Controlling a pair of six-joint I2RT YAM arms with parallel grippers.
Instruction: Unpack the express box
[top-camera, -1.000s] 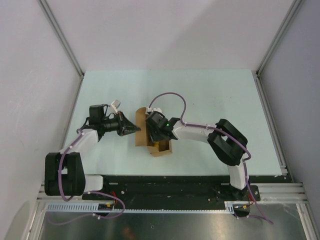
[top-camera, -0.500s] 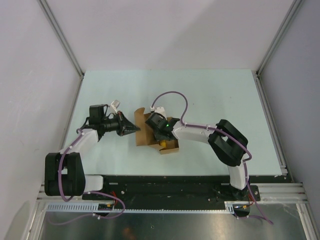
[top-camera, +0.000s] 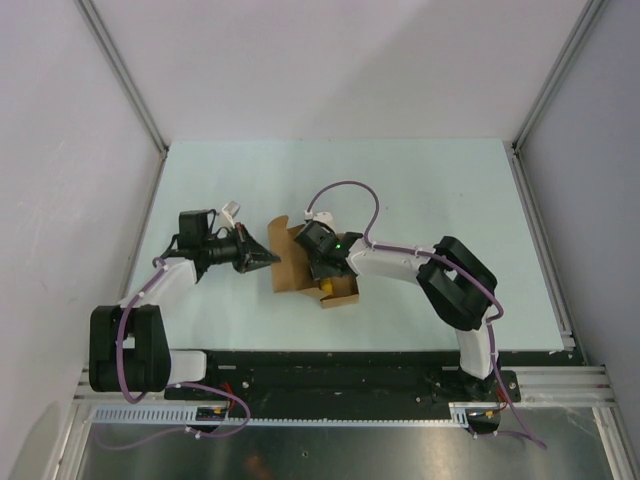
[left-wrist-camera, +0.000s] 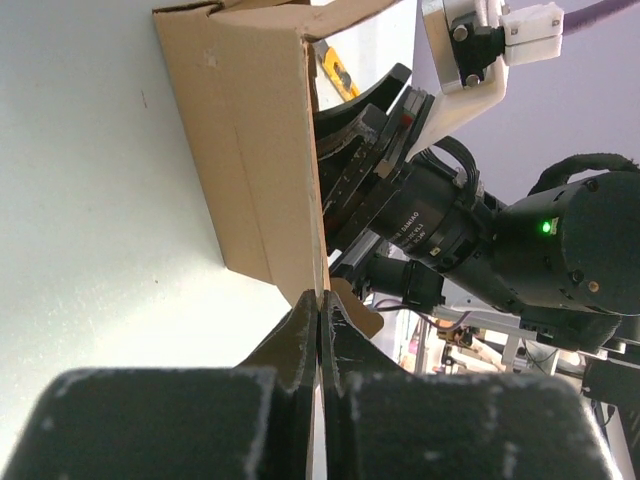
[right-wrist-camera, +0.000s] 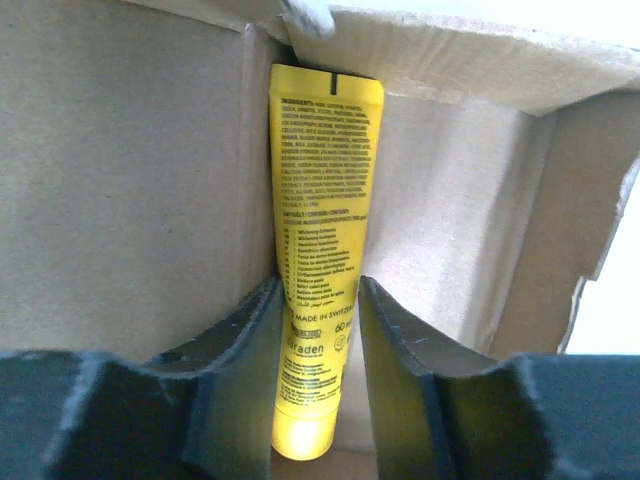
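In the middle of a pale mint-green counter (top-camera: 430, 200), a small oblong brown cardboard express box (top-camera: 288, 272) lies open with its flaps spread, between the two arms. The counter is smooth and matte. It sits in a booth of plain pale grey walls (top-camera: 330, 70), with bare aluminium posts (top-camera: 122, 78) slanting up from its far corners. Along the near edge a black base plate (top-camera: 330, 365) carries both arms.

The white-and-black left arm (top-camera: 165, 280) reaches in from the left side. The left jaws are clenched tip to tip at the box's left flank. In the left wrist view the edge of an upright cardboard panel (left-wrist-camera: 240, 150) runs straight into the seam between the tips, so they look to be pinching that panel.

The right arm (top-camera: 400, 265) bends over the box from the right, a purple cable (top-camera: 350, 190) looping above it and its wrist aimed down into the opening. Inside, the right jaws stand apart and astride a yellow plastic tube printed with small black text (right-wrist-camera: 322, 200), which lies along the box floor close against one side wall. One finger (right-wrist-camera: 230, 350) sits just beside the tube. A sliver of cardboard shows between the tube and the other finger, so nothing is gripped. From above, a spot of yellow shows at the box's near end.
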